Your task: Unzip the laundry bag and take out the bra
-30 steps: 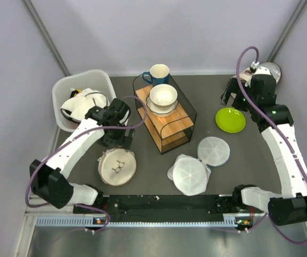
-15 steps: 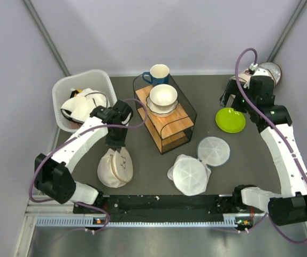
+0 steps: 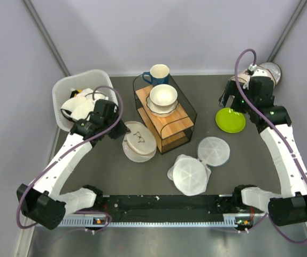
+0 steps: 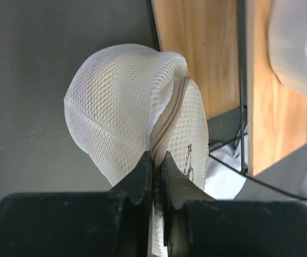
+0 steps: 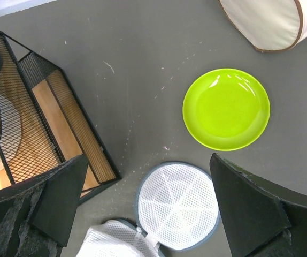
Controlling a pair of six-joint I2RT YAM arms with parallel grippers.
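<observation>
Seen from above, two white robot arms are bolted at the near edge of a dark grey table (image 3: 116,176). Nearest them, right of centre, two round white translucent mesh discs (image 3: 188,174) lie flat, touching each other.

Farther in, left of centre, the left gripper (image 3: 120,130) has its fingers (image 4: 140,179) pressed together, pinching the zipped rim of a round cream-beige mesh laundry bag (image 3: 139,142). The bag is held tilted, just beside the near-left corner of a black wire rack with wooden shelves (image 3: 167,120). The bag's face with the small dark eyeglasses mark (image 3: 138,135) is turned upward. In the left wrist view the brown zip (image 4: 167,120) runs up from the pinch, and the part in view is closed. I cannot tell whether the bag's lower edge touches the table.

A cream bowl (image 3: 163,96) sits on the rack, with a blue mug (image 3: 159,73) behind it. To the right lies a lime-green round plate (image 3: 230,119). The right gripper (image 5: 148,159) hovers over it with fingers spread wide, holding nothing.

At the far left stands a white plastic basket (image 3: 62,88) of laundry. In the far right corner is a white cylinder bag with brown trim (image 5: 268,24).
</observation>
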